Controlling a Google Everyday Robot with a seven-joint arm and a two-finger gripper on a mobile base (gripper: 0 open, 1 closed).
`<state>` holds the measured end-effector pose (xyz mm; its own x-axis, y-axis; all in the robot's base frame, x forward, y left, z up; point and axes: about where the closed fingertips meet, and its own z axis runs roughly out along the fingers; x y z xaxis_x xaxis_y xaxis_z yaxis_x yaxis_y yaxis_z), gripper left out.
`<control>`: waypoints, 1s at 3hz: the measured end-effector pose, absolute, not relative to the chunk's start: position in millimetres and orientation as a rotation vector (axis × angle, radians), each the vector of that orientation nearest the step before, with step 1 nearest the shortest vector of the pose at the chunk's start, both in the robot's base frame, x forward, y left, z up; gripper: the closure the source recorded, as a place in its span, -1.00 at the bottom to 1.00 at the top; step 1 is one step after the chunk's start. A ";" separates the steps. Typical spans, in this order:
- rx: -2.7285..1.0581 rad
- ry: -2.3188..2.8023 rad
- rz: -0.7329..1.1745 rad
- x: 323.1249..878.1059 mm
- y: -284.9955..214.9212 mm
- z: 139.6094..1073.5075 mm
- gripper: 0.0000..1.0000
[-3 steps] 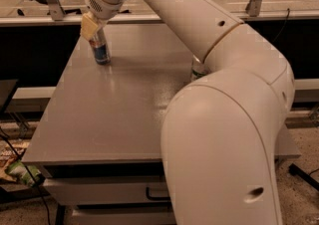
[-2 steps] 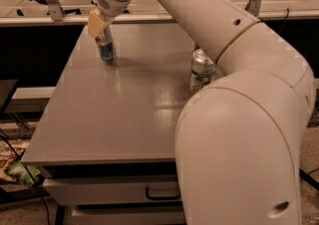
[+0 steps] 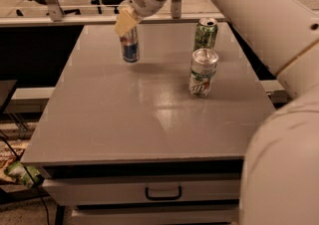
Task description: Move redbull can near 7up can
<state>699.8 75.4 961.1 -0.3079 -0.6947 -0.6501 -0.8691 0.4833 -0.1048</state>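
Note:
The slim blue-and-silver redbull can is upright at the far left-middle of the grey table. My gripper comes down from above, its tan fingers closed over the can's top, which is hidden. The can's base is at or just above the tabletop. The 7up can, silver-white with green lettering, stands upright to the right of the redbull can and nearer the camera, well apart from it.
A dark-green can stands upright behind the 7up can near the table's far edge. My white arm fills the right side of the view. The table has a front drawer with a handle. Chairs and a rail are beyond the table.
My gripper has moved to the right along the far side of the table with the redbull can in it. The dark-green can has come into view.

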 end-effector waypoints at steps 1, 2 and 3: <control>-1.245 2.107 0.399 683.6 34.7 956.4 1.00; -1.213 2.129 0.418 667.4 -0.5 950.6 1.00; -1.192 2.153 0.412 651.6 -28.0 948.0 1.00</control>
<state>651.6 -28.0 948.0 -0.3882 -0.6417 -0.6615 -0.8405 0.5409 -0.0315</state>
